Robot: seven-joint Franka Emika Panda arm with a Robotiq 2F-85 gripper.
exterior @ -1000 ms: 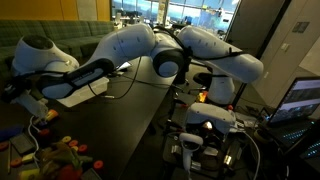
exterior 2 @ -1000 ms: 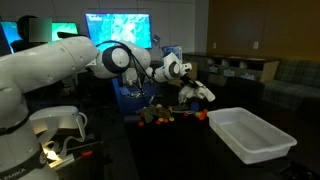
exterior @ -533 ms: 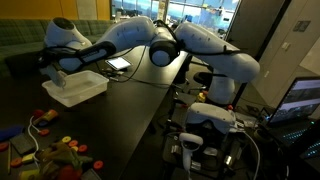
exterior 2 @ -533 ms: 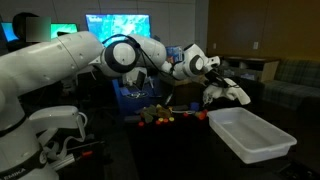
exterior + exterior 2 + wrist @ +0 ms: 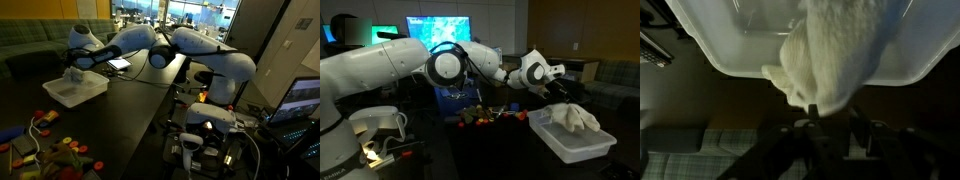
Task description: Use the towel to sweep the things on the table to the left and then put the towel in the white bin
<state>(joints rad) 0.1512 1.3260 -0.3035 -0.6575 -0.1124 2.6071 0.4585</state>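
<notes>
The white towel (image 5: 835, 55) hangs from my gripper (image 5: 834, 112), whose fingers are opening to let it go. It drapes down into the white bin (image 5: 730, 62) right below. In an exterior view the towel (image 5: 576, 118) lies spread over the bin (image 5: 560, 148), with the gripper (image 5: 560, 97) just above it. In an exterior view the gripper (image 5: 73, 70) is over the bin (image 5: 88, 92) at the far side of the dark table (image 5: 130, 120). Several small colourful things (image 5: 65, 152) lie heaped at one end of the table; they also show in an exterior view (image 5: 485, 115).
Cables and a white cord (image 5: 38, 122) lie near the heap. Robot base hardware (image 5: 210, 125) stands beside the table. Monitors (image 5: 438, 28) glow behind it. A white device (image 5: 375, 130) sits at the near corner.
The arm has swung from the heap of things across the table to the white bin, carrying the towel. The towel now hangs down into the bin.
</notes>
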